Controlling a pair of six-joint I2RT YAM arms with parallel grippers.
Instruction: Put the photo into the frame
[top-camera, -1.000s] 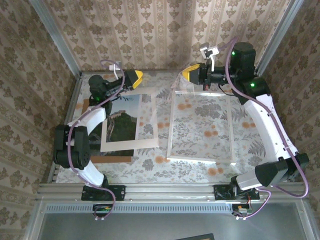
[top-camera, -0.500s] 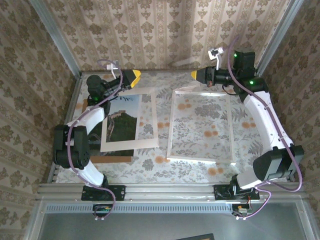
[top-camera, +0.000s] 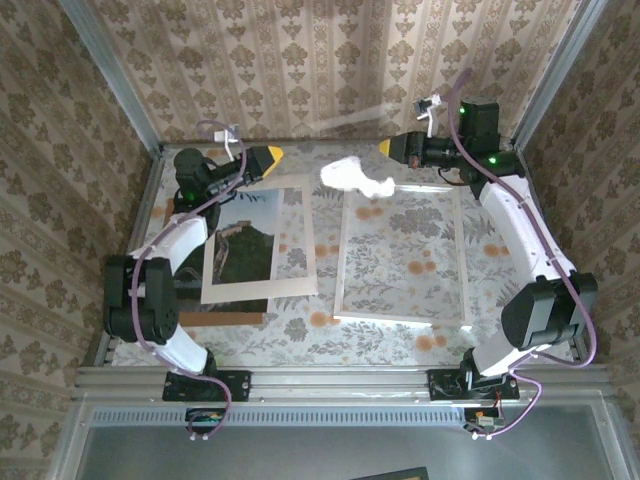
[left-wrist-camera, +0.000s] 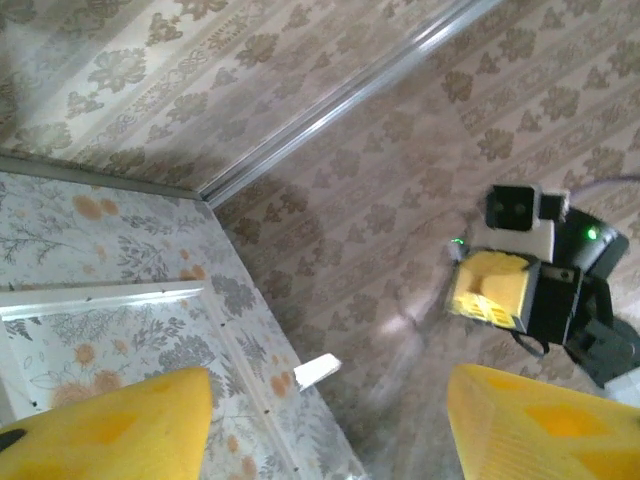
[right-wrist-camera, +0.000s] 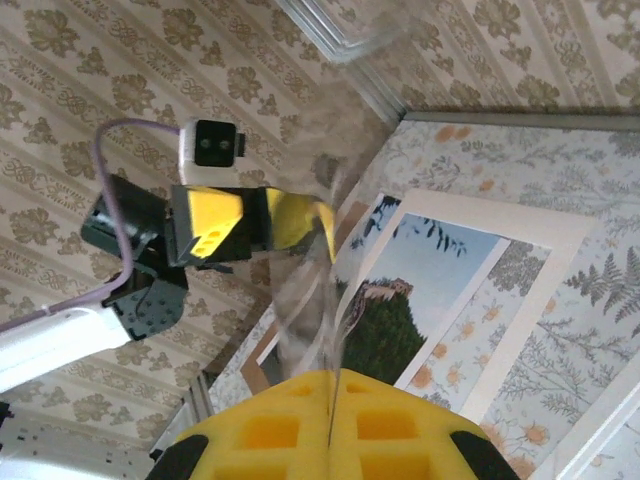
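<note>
Damask wallpaper (top-camera: 300, 60) is closing in a floral counter (top-camera: 320, 328). The photo (top-camera: 245, 240) is lying at left within a white mat's (top-camera: 297, 250) outline, and the frame (top-camera: 400, 255) is lying flat at right. Against a second ago, the right elbow is sitting farther back and white glare is smearing over the frame's far corner. The right tool (top-camera: 385, 148) is pinching together on what looks like a clear sheet (right-wrist-camera: 310, 290). The left tool (top-camera: 272, 155) is hovering over the mat's far edge, fingers apart.

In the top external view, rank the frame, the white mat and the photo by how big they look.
1. frame, largest
2. white mat, somewhat smaller
3. photo, clearly smallest, lying within the mat's outline
</note>
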